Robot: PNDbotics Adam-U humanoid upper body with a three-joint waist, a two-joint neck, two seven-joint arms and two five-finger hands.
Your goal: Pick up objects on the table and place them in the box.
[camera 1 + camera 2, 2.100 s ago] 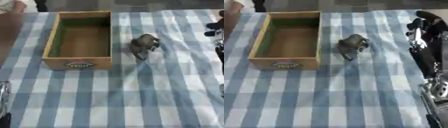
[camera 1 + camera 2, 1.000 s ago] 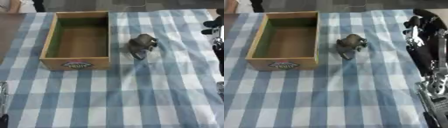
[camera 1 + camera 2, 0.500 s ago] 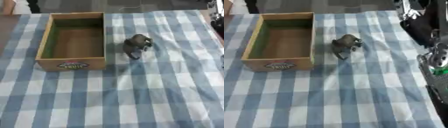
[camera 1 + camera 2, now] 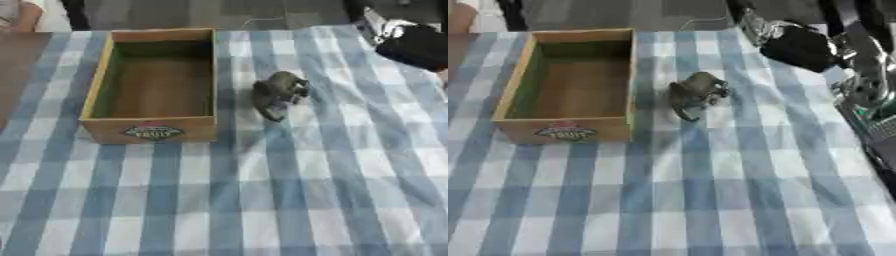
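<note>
A shallow rectangular wooden box sits on the left half of the table, its walls pale and flat-sided, its inside darker brown with a greenish tint along the left wall, and an oval printed label on the near end panel. Nothing lies inside it. Just to its right, apart from the box wall, stands a small dark grey-brown animal figure, lumpy and matte, with what looks like legs and a tapering part reaching toward the near side; its exact kind cannot be made out. Both rest on a tablecloth checked in pale blue and white, soft fabric with slight wrinkles running along the right side. At the far left the cloth ends and a strip of bare brown table shows. Beyond the table's far edge the floor is dark grey. The right hand comes in from the upper right, a black rounded mass with silver parts behind it, hovering over the cloth's far right area, well apart from the figure; whether its fingers are straight or curled cannot be told. The left hand shows in neither view.
</note>
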